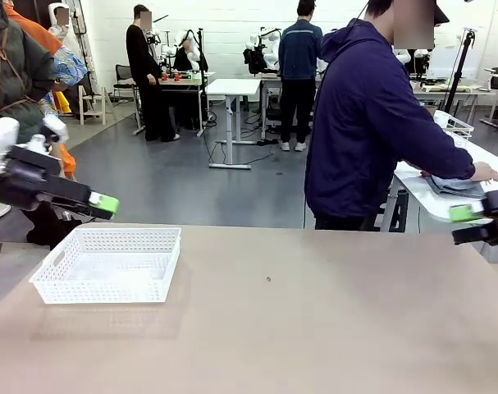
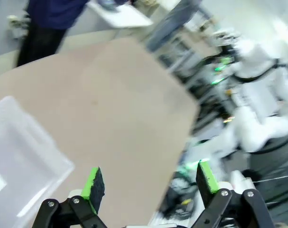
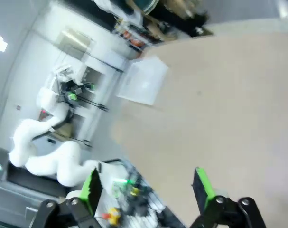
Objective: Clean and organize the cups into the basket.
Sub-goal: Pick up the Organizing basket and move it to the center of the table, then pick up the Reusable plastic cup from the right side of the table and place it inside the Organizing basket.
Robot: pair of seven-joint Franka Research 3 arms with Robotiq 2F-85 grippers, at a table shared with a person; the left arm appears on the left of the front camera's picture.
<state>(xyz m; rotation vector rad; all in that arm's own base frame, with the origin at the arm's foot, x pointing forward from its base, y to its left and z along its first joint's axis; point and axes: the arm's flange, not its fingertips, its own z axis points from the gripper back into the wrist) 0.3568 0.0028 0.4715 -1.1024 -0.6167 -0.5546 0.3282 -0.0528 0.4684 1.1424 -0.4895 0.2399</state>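
Observation:
The white lattice basket sits on the tan table at the left, with nothing in it. It is a blurred white shape in the left wrist view and a small white box in the right wrist view. My left gripper hovers at the left edge, above and behind the basket; its green-padded jaws stand wide apart on nothing. At the right edge my right gripper hangs above the table, open and empty. The cups are out of view.
A person in a dark blue jacket stands at the table's far side, turned right, a hand on a cloth on a neighbouring white table. A small dark speck lies mid-table.

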